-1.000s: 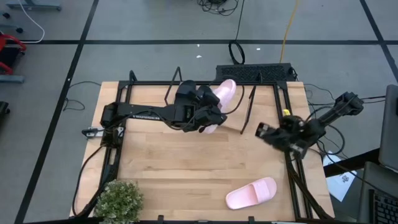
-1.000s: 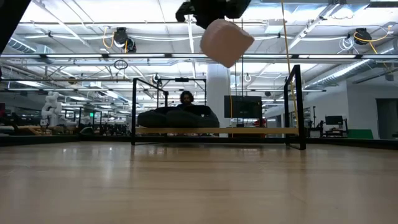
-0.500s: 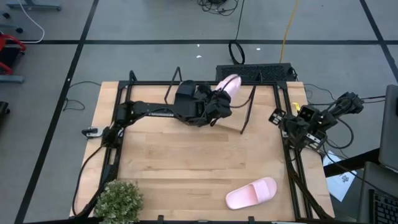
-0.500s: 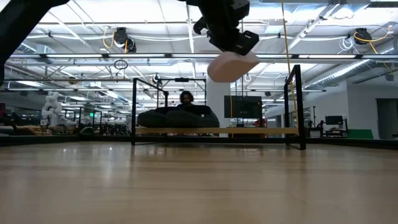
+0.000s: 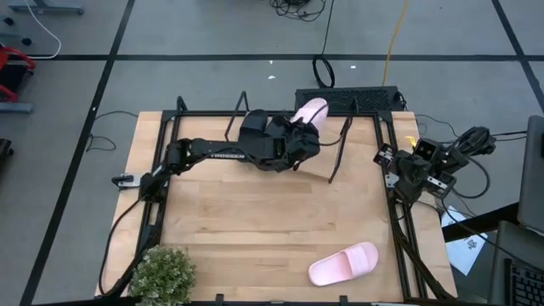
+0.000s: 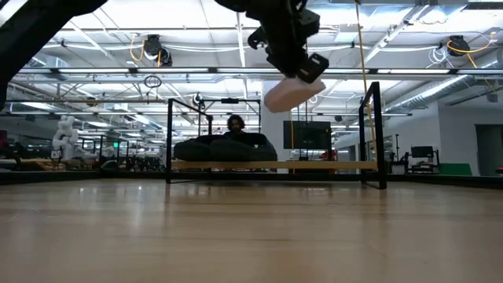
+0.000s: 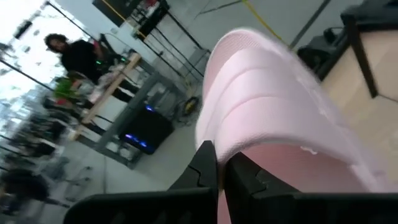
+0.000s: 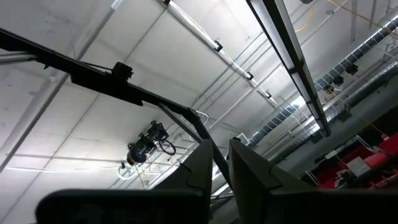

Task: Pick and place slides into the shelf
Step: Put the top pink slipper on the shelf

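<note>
My left gripper (image 5: 301, 129) (image 7: 222, 169) is shut on a pale pink slide (image 5: 311, 111) (image 6: 291, 93), held in the air over the shelf (image 6: 330, 165) at the table's far side. A matte black pair (image 6: 224, 149) lies on the left part of the shelf's plank; my left arm hides part of that pair in the high view. The other pink slide (image 5: 342, 263) lies sole down on the table near its near right corner. My right gripper (image 5: 387, 161) (image 8: 221, 158) is slightly open, holds nothing, and points up at the ceiling by the table's right edge. My left gripper pinches the pink slide between its two fingers at one side (image 7: 249, 149), by the edge of the strap. The fingers come slanting down from the table's left. The slide is lifted clear above the shelf and tilted, its free end (image 5: 316, 104) toward the far edge.
The shelf's black wire end frames (image 5: 340, 149) (image 6: 376, 134) stand higher than its plank. A potted plant (image 5: 161, 272) sits at the table's near left corner. A person (image 6: 234, 123) shows beyond the shelf in the low view. Bare tabletop (image 5: 255, 221) lies between shelf and near edge.
My left gripper carried the pink slide toward the far edge and lower, over the shelf, tipping it from steep to nearly level. My right arm drew back toward the table's right edge and turned its gripper upward.
</note>
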Tool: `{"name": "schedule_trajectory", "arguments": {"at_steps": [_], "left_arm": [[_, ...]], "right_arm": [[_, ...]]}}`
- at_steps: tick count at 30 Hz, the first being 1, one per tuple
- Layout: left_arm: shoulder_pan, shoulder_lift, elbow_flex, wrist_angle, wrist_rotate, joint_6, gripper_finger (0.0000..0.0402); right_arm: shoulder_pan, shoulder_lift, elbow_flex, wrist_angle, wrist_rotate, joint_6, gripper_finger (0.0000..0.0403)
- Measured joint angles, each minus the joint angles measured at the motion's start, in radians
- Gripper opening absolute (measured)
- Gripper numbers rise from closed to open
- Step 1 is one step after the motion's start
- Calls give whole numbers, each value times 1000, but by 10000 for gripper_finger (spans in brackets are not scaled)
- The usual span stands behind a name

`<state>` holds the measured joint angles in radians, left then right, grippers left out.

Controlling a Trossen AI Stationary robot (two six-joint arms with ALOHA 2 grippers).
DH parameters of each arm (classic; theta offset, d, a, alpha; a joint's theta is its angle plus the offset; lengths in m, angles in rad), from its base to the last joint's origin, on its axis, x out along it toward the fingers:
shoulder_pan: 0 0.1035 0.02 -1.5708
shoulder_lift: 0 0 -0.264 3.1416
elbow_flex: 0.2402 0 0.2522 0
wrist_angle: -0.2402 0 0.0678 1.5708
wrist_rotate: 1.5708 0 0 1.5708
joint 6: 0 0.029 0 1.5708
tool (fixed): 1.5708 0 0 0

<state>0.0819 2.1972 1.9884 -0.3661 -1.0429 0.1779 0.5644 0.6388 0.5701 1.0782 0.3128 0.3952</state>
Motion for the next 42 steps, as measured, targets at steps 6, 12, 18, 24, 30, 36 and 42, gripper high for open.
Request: {"name": "schedule_trajectory", "arguments": {"at_steps": [6, 12, 18, 24, 30, 36, 42], "left_arm": [[-2, 43, -3, -24, -28, 9, 0], [-2, 53, -2, -59, -39, -18, 0], [-19, 57, -2, -55, -24, -47, 0], [-18, 62, -2, -58, -1, -76, 0], [-19, 62, -2, -68, 5, -98, 0], [-17, 62, -2, -126, 5, -163, 0], [-19, 80, -1, -132, 19, -184, 0]], "right_arm": [[0, -19, 0, -27, -1, 12, 45], [0, -24, 0, -45, -1, 28, 45], [0, -23, 0, -65, 1, 38, 45], [0, -24, 0, -65, 1, 38, 45], [0, -24, 0, -70, 2, 38, 45], [0, -24, 0, -74, 3, 38, 45], [0, -23, 0, -77, 1, 39, 45]]}}
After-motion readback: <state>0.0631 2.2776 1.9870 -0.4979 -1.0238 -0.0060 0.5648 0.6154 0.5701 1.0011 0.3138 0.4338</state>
